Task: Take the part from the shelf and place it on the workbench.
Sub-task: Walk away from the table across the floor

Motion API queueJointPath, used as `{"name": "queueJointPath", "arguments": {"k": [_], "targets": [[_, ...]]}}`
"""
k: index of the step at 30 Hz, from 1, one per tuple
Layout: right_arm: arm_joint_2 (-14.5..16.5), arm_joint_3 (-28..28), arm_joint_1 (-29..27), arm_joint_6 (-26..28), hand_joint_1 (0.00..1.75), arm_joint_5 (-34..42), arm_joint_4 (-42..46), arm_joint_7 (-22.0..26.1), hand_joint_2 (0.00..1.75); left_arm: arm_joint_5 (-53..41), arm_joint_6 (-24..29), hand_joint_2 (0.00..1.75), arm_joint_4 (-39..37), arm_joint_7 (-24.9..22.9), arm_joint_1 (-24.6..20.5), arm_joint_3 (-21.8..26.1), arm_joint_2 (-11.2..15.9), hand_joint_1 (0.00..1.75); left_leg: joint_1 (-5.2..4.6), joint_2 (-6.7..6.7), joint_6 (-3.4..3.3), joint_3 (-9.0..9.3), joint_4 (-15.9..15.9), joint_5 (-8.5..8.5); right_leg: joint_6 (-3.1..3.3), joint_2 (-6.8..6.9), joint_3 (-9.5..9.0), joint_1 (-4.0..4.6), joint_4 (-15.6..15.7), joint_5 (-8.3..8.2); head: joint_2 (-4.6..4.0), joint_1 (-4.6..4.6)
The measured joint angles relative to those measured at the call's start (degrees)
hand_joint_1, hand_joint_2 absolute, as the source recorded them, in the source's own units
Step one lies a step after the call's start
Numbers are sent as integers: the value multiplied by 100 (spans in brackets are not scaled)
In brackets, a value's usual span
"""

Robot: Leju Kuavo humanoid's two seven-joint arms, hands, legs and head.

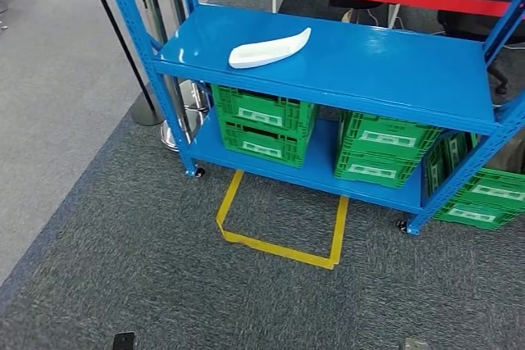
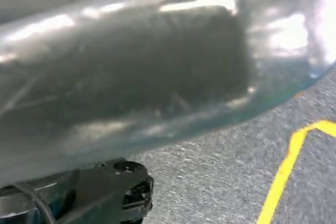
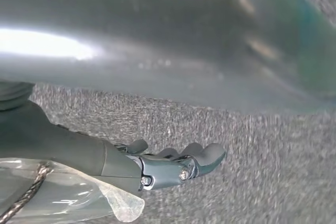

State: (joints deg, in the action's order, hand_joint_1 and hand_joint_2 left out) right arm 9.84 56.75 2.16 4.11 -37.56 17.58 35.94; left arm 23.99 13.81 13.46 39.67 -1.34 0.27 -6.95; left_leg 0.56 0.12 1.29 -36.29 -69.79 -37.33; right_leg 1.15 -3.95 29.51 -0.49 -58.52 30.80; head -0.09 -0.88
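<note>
- Lying on the top board of the blue shelf (image 1: 384, 59), toward its left half, is the white part (image 1: 268, 49); long, curved, shallow, tapering to a point at one end. No workbench in view.
- Right hand (image 3: 174, 163) hangs over grey carpet (image 1: 124, 260), fingers stretched out fairly straight, nothing in them; reads as open.
- Left hand (image 2: 118, 192): dark bits at the edge of the left wrist view, heavily blurred, cannot tell if open or closed.
- Risk: part is thin and low with a smooth look, so fingers may slide over the rim and push it back across the slick painted board rather than get under it.
- Risk: a grip on the narrow tip would probably leave the wide end drooping, so the part could swing or slip out during a carry.
- Risk: shelf uprights and the front lip sit close to the reach path on the left; an arm coming in low could knock the frame, and the shelf stands on castors, so it may roll.
- Risk: yellow tape square (image 1: 281, 231) on the floor marks a spot in front of the shelf; standing off it likely leaves the reach short or skewed.
- Green crates (image 1: 263, 125) below are off the reach path, low concern.
</note>
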Motion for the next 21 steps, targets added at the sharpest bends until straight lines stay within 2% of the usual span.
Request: {"name": "queueJointPath", "arguments": {"k": [2,3,4,6,7,8,10,12,13,14,15,16,17,18,19,21], "targets": [[0,9,-6,0,0,-10,-13,-2,0,-25,3,0,-5,0,10,34,0,0,12,-199,-13,15,626,687,-58,-134,-72,-10,-1,113,0,-12],[0,13,-2,0,0,-14,-19,-3,0,-32,4,0,-7,0,19,49,0,0,9,-284,-36,21,838,938,-97,-198,-83,-12,4,165,0,-16],[-1,17,-2,0,0,-18,-26,-4,0,-36,5,0,-9,0,24,60,-1,0,3,-331,-71,21,965,1083,-141,-250,-102,-14,2,191,0,-21],[-6,23,-5,2,0,-25,-33,-6,0,-46,12,0,-4,0,3,73,-10,0,-7,-264,-165,75,1021,1073,-215,-286,-163,-17,3,209,0,-21],[-13,27,-8,4,0,-35,-36,-7,0,-52,25,0,-3,0,-13,80,-13,0,-2,-227,-208,133,1045,1058,-245,-200,-177,-14,-45,220,0,-16],[-20,31,0,4,0,-52,-38,-8,0,-66,41,0,-2,0,-26,91,-17,0,3,-190,-247,201,1055,1024,-272,-64,-111,-9,-172,261,0,-5],[-30,32,32,-14,0,-121,-44,1,0,-108,76,0,-2,0,-26,128,-28,0,0,-112,-297,328,1066,930,-320,234,231,-5,-722,438,0,8],[-38,29,29,-44,0,-205,-54,25,0,-175,90,0,-2,0,-7,181,-45,0,-7,-42,-313,432,1066,820,-352,339,716,-12,-1310,657,0,7],[-45,29,6,-53,0,-243,-58,38,0,-207,92,0,-2,0,3,211,-49,0,-6,-24,-313,498,1066,759,-359,354,880,-14,-1421,695,0,10],[-54,31,-21,-56,0,-274,-62,48,0,-236,92,0,-2,0,12,245,-51,0,-5,-16,-309,577,1066,695,-362,360,952,-17,-1347,627,0,12],[-63,34,-42,-58,0,-303,-65,56,0,-262,92,0,-2,0,19,279,-52,0,-3,-14,-299,666,1066,626,-365,368,937,-20,-1102,442,0,13],[-71,37,-59,-59,0,-327,-69,60,0,-282,93,0,-2,0,26,313,-53,0,-2,-13,-283,744,1067,553,-358,385,876,-22,-787,147,0,15],[-77,39,-66,-60,0,-347,-77,63,0,-298,97,0,-3,0,29,349,-53,0,-5,-12,-258,816,1068,485,-345,409,833,-15,-521,-83,0,12],[-80,40,-63,-60,0,-363,-85,67,0,-314,101,0,-4,0,27,380,-53,0,-7,-11,-224,861,1076,426,-310,431,777,1,-342,-232,0,9],[-81,41,-63,-59,0,-373,-93,71,0,-327,107,0,-5,0,27,410,-54,0,-9,-9,-185,909,1083,383,-264,445,748,16,-261,-307,0,3],[-81,44,-54,-55,0,-383,-101,75,0,-368,120,0,-5,0,17,456,-60,0,-9,-9,-116,992,1066,364,-165,437,661,30,-223,-238,0,-1]]}}
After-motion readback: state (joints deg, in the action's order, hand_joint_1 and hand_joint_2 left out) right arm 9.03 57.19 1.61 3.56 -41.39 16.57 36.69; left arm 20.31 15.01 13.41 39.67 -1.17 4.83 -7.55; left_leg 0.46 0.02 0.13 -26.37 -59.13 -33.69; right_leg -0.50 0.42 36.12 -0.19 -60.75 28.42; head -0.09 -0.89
